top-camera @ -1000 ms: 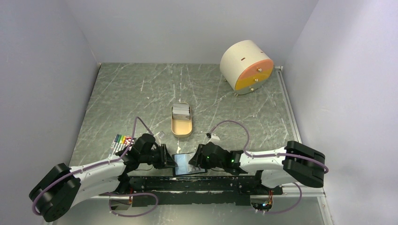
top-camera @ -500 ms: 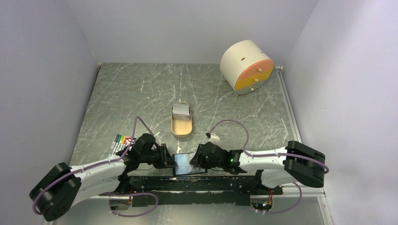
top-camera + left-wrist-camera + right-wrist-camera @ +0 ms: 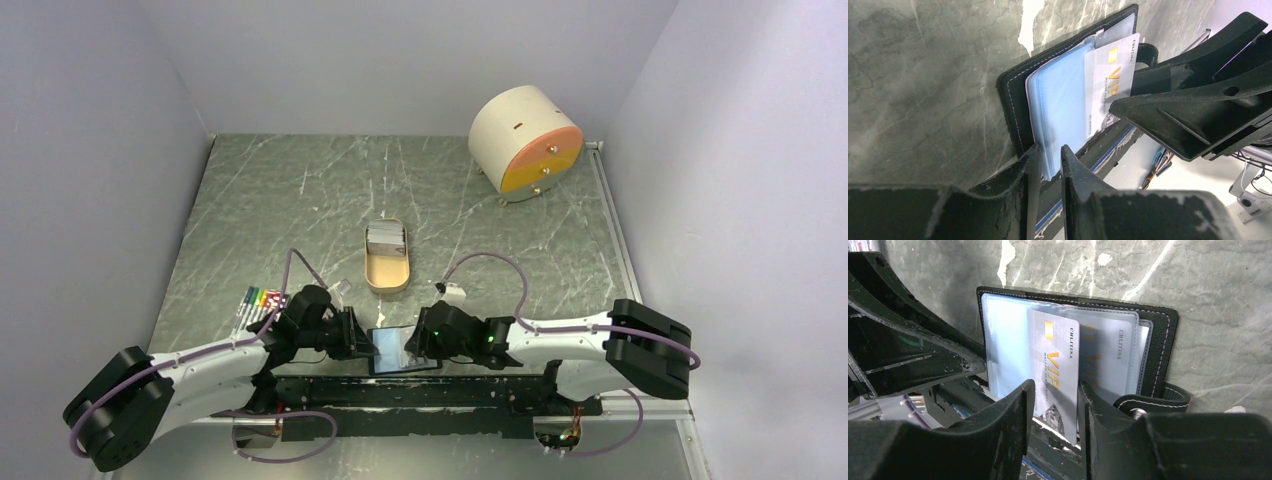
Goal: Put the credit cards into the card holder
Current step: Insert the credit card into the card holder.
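The black card holder (image 3: 402, 350) lies open at the table's near edge, its blue-grey pockets facing up (image 3: 1008, 340). My left gripper (image 3: 1049, 159) is shut on the edge of the holder's pocket sleeves (image 3: 1058, 100). My right gripper (image 3: 1055, 395) has its jaws a little apart. A silvery VIP credit card (image 3: 1055, 365) stands between and beyond them, its top end in a pocket. This card also shows in the left wrist view (image 3: 1108, 85). A second card (image 3: 1113, 360) sits inside a pocket. More credit cards (image 3: 385, 235) lie in the tan tray (image 3: 386, 272).
A set of coloured markers (image 3: 258, 300) lies left of the left arm. A round beige drum with an orange face (image 3: 527, 142) stands at the back right. The holder's snap tab (image 3: 1153, 400) sticks out by my right fingers. A black rail (image 3: 420, 392) runs along the near edge.
My right gripper has edged slightly left toward the holder. The left gripper and the holder have not visibly moved.
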